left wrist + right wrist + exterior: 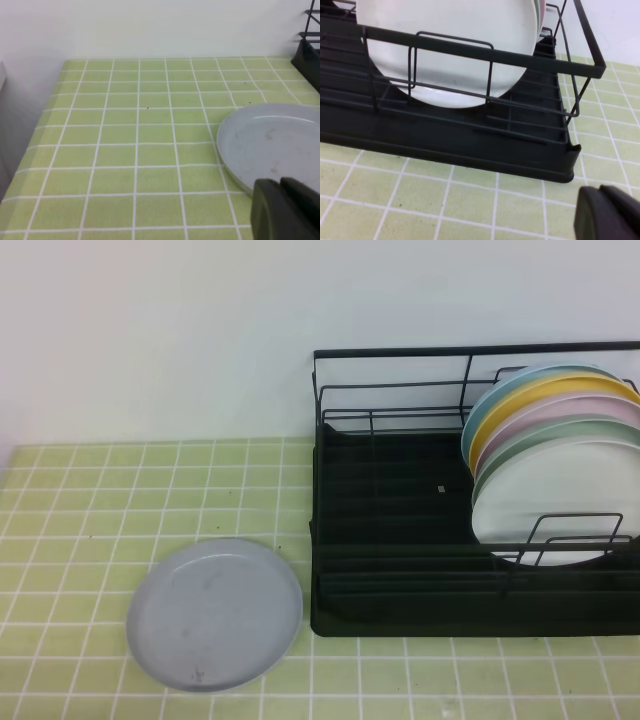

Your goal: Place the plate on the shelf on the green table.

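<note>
On the near left of the green tiled bench (80, 490) lies the grey-blue plate (214, 614), flat on the tiles with its rim up, just left of the black wire rack (400, 540) and not touching it as far as the high view shows. It lies flat most likely because it has not been picked up yet; nothing holds it. The rack stands on the right, its long side towards the near edge. Its left part has free slots, so that looks like the place meant for the plate. At its right end the other plates (550, 455) stand on edge, leaning against one another between the upright wires, which keep them from rolling or tipping.

Count: one plate on the bench, one rack, and six plates standing in it by the coloured rims I can make out, namely blue, yellow, pink, green, one more pale rim and the white one in front; the back ones overlap, so the count is not certain.

The left pincer (287, 210) shows only as a dark tip at the plate's near edge, closed and empty. The right pincer (610, 212) is closed too, empty, near the rack's right corner.
</note>
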You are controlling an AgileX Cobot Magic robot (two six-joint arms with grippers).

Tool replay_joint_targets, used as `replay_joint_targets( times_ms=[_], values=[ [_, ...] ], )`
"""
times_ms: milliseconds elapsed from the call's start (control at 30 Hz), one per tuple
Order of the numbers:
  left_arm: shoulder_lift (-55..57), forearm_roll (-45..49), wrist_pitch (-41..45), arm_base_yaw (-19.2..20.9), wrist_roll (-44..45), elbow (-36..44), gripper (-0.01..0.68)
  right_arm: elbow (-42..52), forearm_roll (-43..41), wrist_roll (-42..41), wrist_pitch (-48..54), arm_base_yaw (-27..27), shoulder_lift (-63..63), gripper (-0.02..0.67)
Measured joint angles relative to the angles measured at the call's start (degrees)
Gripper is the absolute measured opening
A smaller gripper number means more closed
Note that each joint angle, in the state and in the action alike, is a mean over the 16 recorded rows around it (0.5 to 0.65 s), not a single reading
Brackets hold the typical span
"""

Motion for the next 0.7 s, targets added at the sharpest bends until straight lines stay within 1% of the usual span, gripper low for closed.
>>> replay_joint_targets(
  times_ms=[700],
  values=[
    [0.00,0.00,0.00,0.00,0.00,0.00,-0.003,0.19,-0.02,0.01,-0.33,0.00,-0.11,-0.003]
  ],
)
